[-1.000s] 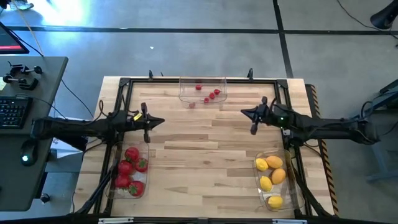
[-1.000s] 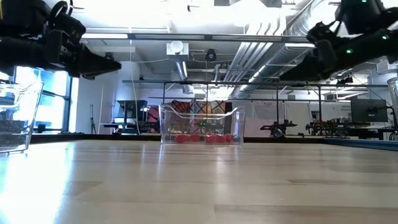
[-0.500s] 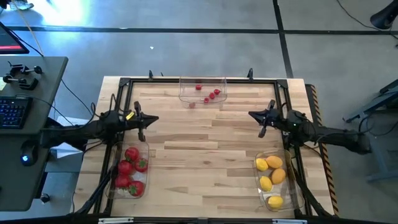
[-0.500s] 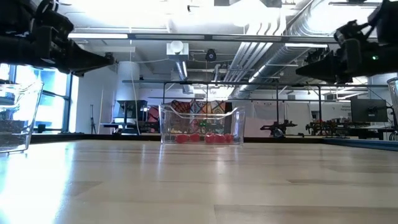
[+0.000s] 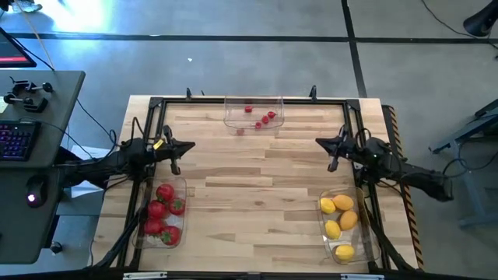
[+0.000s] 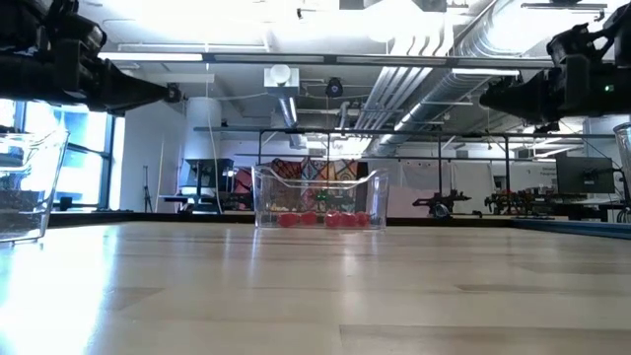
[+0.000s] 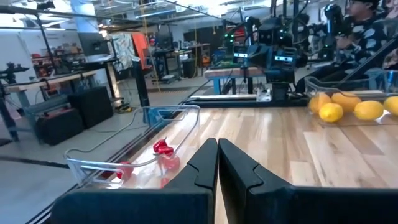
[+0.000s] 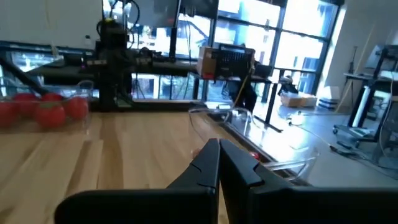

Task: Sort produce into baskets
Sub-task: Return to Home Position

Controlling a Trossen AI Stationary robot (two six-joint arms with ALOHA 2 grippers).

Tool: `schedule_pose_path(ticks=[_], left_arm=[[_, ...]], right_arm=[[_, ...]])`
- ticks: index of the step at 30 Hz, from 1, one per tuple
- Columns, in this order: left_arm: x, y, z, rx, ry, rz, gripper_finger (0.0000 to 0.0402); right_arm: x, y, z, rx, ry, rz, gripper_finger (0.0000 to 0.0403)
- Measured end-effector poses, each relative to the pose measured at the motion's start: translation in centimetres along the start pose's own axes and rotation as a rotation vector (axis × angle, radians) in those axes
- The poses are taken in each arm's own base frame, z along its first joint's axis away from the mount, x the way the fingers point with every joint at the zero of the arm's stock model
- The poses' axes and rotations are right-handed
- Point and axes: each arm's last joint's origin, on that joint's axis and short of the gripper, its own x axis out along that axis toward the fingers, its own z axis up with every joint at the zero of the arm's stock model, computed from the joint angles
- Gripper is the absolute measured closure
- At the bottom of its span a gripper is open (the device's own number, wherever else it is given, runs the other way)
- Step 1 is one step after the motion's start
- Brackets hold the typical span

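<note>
Three clear baskets stand on the wooden table. One at the near left [image 5: 162, 214] holds red tomatoes [image 5: 163, 193]. One at the near right [image 5: 342, 225] holds yellow and orange lemons [image 5: 341, 204]. One at the far middle [image 5: 254, 113] holds small red berries [image 5: 267, 118]. My left gripper [image 5: 191, 146] is shut, above the table's left side, pointing level toward the right. My right gripper [image 5: 319, 142] is shut, above the right side, pointing level toward the left. Neither holds anything.
A black metal frame [image 5: 233, 101] runs round the table's edges. The middle of the table [image 5: 257, 179] is bare wood. A grey desk with a keyboard [image 5: 19, 140] stands left of the table. A person [image 7: 364, 25] shows beyond the table in the left wrist view.
Both arms have drawn back toward their own sides: the left gripper toward the table's left edge, the right gripper toward the right edge and a little up, tipping to level. Both have stayed shut. The produce and baskets have kept still.
</note>
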Motion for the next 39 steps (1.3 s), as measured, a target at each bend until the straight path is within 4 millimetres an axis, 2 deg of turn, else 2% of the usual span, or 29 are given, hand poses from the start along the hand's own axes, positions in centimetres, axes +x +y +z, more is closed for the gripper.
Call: schedule_pose_path(ticks=[14, 17, 21, 26, 39], left_arm=[[0.2, -0.1, -0.2, -0.052, 0.024, -0.012, 0.0401], [0.3, -0.1, -0.3, -0.063, 0.042, -0.013, 0.0401], [0.4, -0.1, -0.5, -0.072, 0.063, -0.010, 0.0401], [0.5, -0.2, -0.7, -0.164, 0.082, -0.008, 0.0401], [0.5, -0.2, -0.7, -0.164, 0.081, -0.007, 0.0401]], right_arm=[[0.0, -1.3, -0.5, -0.048, 0.058, -0.161, 0.0403], [0.0, -1.3, -0.5, 0.018, 0.053, -0.165, 0.0403], [0.0, -1.3, -0.5, 0.019, 0.053, -0.165, 0.0403], [0.0, -1.3, -0.5, 0.025, 0.052, -0.165, 0.0403], [0.0, -1.3, -0.5, 0.025, 0.052, -0.165, 0.0402]])
